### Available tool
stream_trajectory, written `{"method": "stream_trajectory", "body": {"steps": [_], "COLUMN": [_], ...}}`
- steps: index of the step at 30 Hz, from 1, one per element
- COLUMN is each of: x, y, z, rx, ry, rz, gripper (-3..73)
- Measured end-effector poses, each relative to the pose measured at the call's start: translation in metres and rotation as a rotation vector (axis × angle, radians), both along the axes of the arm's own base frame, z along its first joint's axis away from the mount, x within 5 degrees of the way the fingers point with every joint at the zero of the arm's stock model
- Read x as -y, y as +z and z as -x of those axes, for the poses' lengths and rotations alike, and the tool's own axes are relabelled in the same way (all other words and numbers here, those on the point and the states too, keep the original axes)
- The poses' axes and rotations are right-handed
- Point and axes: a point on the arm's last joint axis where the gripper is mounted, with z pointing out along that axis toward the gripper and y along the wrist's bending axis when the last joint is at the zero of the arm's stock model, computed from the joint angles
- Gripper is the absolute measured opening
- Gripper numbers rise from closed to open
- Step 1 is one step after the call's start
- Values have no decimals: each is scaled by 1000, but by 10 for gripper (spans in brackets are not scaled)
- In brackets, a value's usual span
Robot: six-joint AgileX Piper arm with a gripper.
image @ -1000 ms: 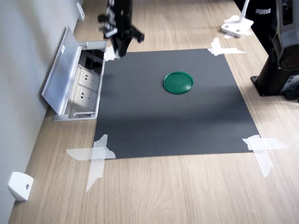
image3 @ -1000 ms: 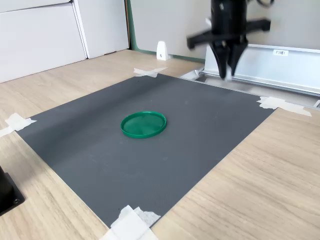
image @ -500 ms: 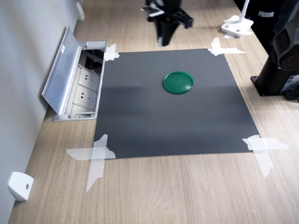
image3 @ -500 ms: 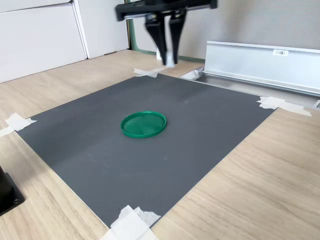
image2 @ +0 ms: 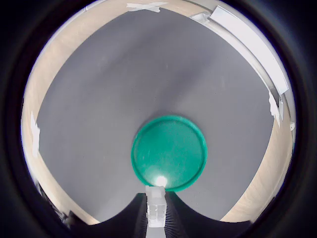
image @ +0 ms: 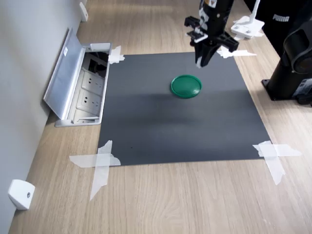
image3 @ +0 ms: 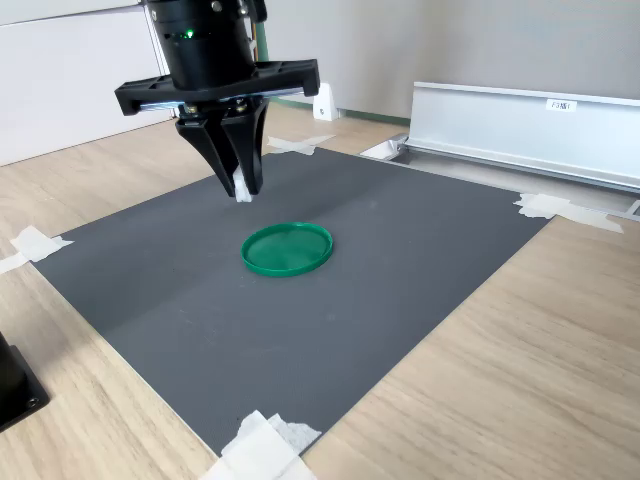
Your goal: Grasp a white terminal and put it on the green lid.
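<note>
We see the white terminal (image2: 156,206) pinched between the closed jaws of the gripper (image3: 242,190) — held in the air, just short of the green lid's (image3: 287,248) rim. The lid lies flat on the dark mat (image: 180,126), which is taped to the wooden table (image: 195,195).

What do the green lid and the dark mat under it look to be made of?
Green lid: likely moulded plastic, glossy, given the bright glare spot and thin raised rim. Dark mat: matte grey sheet, possibly rubber or textured plastic; the second exterior view shows fine grain, no shine, and tape holding its corners.
</note>
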Motion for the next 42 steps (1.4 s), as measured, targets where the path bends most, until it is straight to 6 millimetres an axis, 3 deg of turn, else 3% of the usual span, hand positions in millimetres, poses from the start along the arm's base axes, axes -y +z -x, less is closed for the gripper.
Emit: {"method": "stream_trajectory", "body": {"steps": [14,28,31,39,42], "x": [6,6,5,5,4], "y": [-27,-49,-52,-54,-47], "z": [-22,-33,-33,-34,-32], "rx": [-19,-78,-87,-96,-66], "ry": [25,96,96,97,90], "rz": [42,37,25,20,23], "gripper": [82,95,140,387,439]}}
